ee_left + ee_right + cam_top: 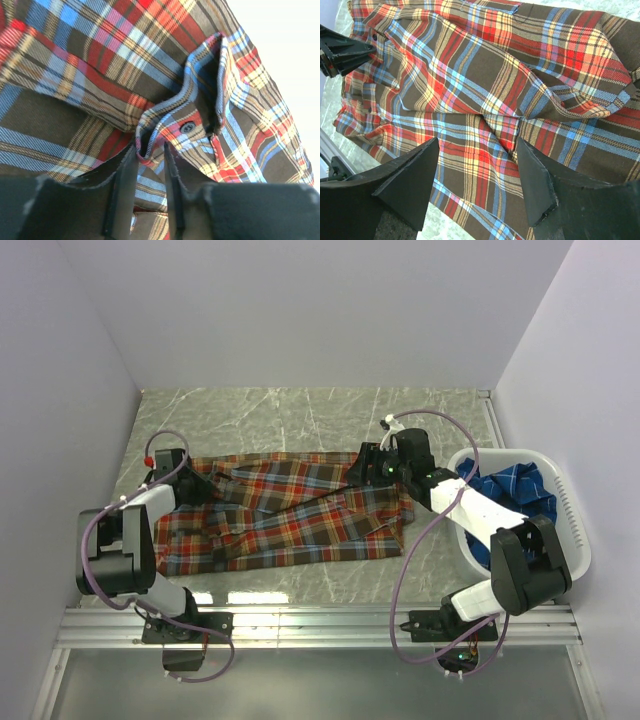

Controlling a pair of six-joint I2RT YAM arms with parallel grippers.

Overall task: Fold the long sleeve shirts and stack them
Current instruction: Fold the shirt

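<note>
A red-orange plaid shirt (290,515) lies spread across the middle of the table, its sleeves folded over the body. My left gripper (195,488) is at the shirt's left end. In the left wrist view this gripper (149,165) has its jaws narrowed on a raised fold of the shirt (100,75), close to a dark button (187,127). My right gripper (368,468) hovers over the shirt's far right corner. In the right wrist view it (477,165) stands open above the flat plaid (485,90), holding nothing. A blue plaid shirt (515,488) lies bunched in the basket.
A white plastic basket (572,530) stands at the right edge of the table, beside the right arm. A metal rail (320,625) runs along the near edge. White walls close in the left, back and right sides.
</note>
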